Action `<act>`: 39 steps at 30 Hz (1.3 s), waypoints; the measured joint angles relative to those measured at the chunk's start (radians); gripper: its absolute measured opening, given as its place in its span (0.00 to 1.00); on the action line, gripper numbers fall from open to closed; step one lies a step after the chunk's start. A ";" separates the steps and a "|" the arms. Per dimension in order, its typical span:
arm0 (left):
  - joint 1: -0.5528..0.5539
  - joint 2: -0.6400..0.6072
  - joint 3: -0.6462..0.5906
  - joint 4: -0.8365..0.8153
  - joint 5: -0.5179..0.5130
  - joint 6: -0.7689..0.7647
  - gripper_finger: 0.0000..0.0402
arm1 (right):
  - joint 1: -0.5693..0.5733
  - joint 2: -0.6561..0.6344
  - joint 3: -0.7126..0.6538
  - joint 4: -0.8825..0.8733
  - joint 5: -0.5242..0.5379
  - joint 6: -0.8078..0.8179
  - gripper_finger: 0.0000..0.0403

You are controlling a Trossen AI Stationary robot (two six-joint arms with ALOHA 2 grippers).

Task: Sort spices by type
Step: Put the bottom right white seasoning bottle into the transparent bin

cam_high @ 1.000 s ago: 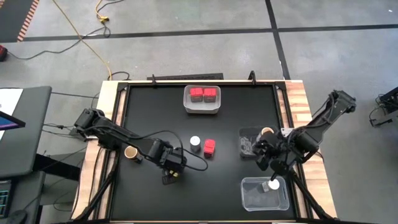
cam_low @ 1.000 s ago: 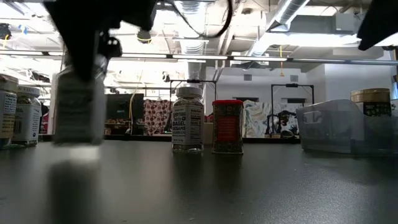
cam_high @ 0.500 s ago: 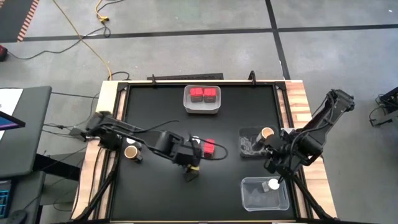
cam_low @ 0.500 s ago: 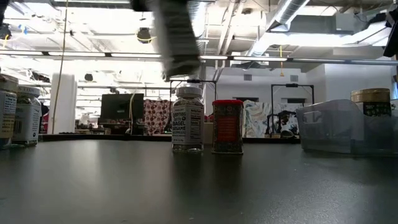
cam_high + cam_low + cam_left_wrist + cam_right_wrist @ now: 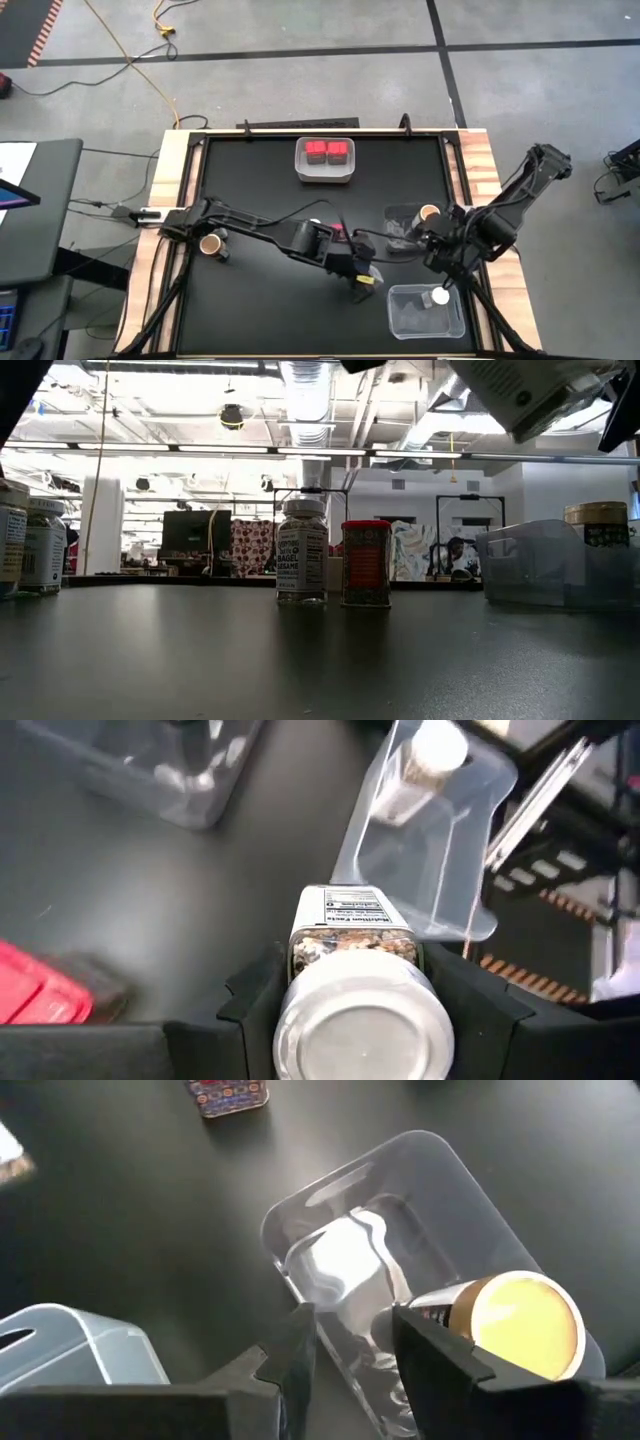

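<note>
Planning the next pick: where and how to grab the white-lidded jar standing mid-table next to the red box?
Grip the white-lidded jar across its square-sided body just under the lid, coming from above. It stands upright, and the red box crowds one side, so set the fingers clear of that side.

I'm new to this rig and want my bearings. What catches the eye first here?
The left gripper carries a white-lidded jar in its jaws over mid-table, headed toward the clear bin at the front right, which holds one jar. Two red boxes sit in the white bin at the back.
</note>
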 joint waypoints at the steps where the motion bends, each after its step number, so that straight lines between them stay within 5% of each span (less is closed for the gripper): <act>1: 0.000 0.000 0.000 -0.001 -0.008 -0.001 0.48 | 0.000 -0.004 0.000 0.004 0.000 -0.012 0.40; 7: -0.007 -0.003 0.000 -0.040 -0.058 0.020 0.48 | 0.003 -0.034 0.000 0.072 0.001 -0.102 0.40; 18: -0.006 -0.011 0.017 -0.322 -0.047 0.056 0.48 | -0.037 -0.013 0.000 0.603 -0.013 -0.575 0.46; 28: -0.047 0.007 0.028 -0.463 0.031 0.025 0.49 | -0.132 0.158 0.001 0.783 -0.038 -0.669 0.71; 39: -0.078 0.086 0.016 -0.461 0.036 0.029 0.49 | -0.138 0.247 0.048 0.778 -0.075 -0.670 0.74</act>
